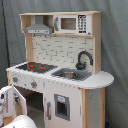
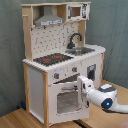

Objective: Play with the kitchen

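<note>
The kitchen is a white and light-wood toy set, seen in both exterior views. It has a black-red hob, a black faucet, a steel sink, a grey hood and a microwave. Its windowed oven door stands ajar, swung out on its hob-side hinge. My gripper is at the door's free upper edge, with the white arm reaching in from the second exterior view's right. Only part of the arm shows in the first exterior view.
The kitchen stands on a wooden floor in front of a grey curtain. A small cabinet door with a dark panel sits under the sink. The rounded counter end juts out at the first exterior view's right.
</note>
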Tool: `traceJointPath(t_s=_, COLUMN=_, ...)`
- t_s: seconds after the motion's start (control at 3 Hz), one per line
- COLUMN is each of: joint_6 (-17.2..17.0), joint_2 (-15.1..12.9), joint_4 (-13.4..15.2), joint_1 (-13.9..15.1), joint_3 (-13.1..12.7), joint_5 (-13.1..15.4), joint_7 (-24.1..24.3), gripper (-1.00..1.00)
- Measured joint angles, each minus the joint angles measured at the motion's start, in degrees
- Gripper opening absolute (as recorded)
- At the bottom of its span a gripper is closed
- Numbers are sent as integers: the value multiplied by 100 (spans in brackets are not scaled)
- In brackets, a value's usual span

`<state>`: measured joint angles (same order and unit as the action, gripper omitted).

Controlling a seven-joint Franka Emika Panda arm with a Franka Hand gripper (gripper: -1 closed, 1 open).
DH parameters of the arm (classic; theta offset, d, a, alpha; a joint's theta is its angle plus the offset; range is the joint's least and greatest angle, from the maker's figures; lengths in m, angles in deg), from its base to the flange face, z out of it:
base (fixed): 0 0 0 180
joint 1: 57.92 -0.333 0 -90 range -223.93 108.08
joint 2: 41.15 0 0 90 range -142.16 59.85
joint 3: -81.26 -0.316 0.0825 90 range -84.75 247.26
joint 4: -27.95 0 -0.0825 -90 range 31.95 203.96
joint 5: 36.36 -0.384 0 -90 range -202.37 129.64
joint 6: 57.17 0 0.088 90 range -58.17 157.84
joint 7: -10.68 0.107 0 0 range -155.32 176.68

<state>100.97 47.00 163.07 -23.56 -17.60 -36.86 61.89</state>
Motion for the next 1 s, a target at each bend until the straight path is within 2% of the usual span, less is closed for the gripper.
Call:
traceJointPath(t_s=0.67, joint_6=-974, joint_2=-25, joint_4=-416, joint_1=-112, joint_3=-12, joint_5=291, joint_7=410, gripper=-100)
traceJointPath(t_s=1.0, joint_6=-1559, joint_2=-52, joint_4=-534, joint_1=-278, joint_3=-41, joint_5=401, joint_7=586, gripper=-100)
